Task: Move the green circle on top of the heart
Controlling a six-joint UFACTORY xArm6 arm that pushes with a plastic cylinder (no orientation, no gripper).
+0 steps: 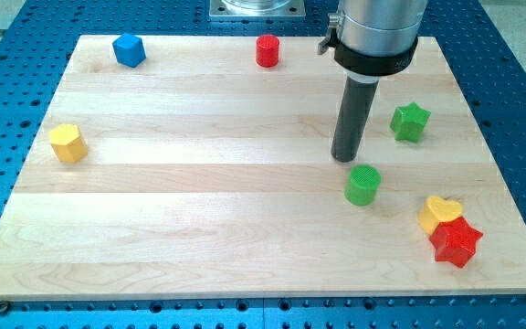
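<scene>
The green circle (362, 185) is a short green cylinder on the wooden board, right of centre. The yellow heart (439, 213) lies to its right and a little lower, touching a red star (456, 242) just below it. My tip (344, 157) rests on the board just up and left of the green circle, a small gap away from it. The rod rises straight up to the arm's grey body at the view's top.
A green star (410, 122) sits to the right of the rod. A red cylinder (268, 51) and a blue block (129, 49) stand near the board's top edge. A yellow hexagon-like block (68, 143) is at the left. The wooden board (199, 210) lies on a blue perforated table.
</scene>
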